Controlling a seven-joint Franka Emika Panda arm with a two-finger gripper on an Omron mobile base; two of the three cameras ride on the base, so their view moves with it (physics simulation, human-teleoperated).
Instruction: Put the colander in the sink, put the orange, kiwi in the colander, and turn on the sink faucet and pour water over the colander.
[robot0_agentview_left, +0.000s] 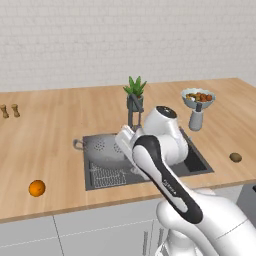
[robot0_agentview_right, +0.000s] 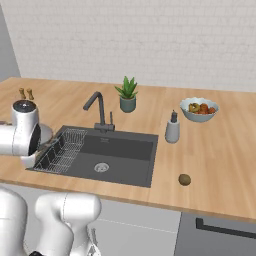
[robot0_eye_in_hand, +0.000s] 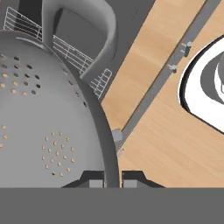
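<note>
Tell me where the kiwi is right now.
The kiwi lies on the counter right of the sink, near the front edge, in front of the soap bottle; the left base view shows it far right.

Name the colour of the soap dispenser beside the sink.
Light grey soap dispenser, dark pump; right base view.

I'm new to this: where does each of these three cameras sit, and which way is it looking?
Left base view: behind the arm to its left, looking forward and down at the sink, colander and orange; the white arm rises lower right.
Right base view: behind the arm to its right, facing the faucet and kiwi; the arm is at the left.
Hand view: on the hand, looking along the pincer, shut on the colander's rim.
Both base views share sink, kiwi and potted plant.
</note>
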